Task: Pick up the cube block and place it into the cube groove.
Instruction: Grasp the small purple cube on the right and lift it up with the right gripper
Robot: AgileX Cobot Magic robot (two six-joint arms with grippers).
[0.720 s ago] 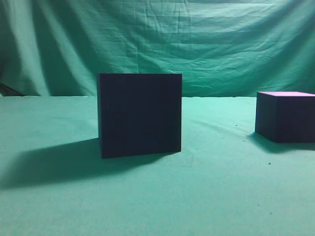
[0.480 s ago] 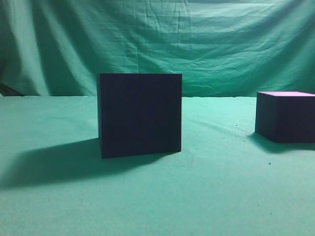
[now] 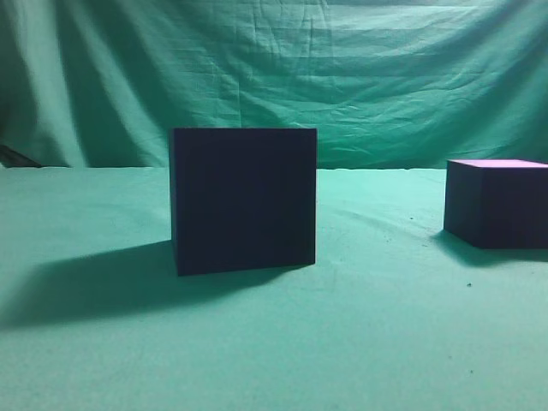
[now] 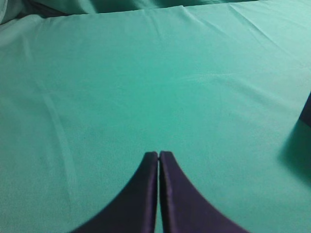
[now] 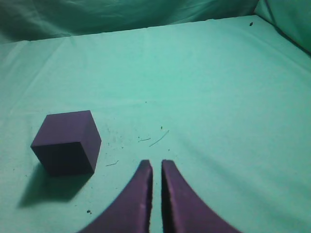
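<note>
Cube block [image 3: 497,204] sits on the green cloth [image 3: 360,342] at the far right, well apart from the big dark cube groove [image 3: 243,200] in the middle. Left gripper [image 4: 159,156] is closed and empty. Right gripper [image 5: 156,166] is nearly closed, empty, near the block.

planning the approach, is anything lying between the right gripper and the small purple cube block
Nothing solid: in the right wrist view only bare green cloth with a few tiny specks separates the right gripper from the small purple cube block.
</note>
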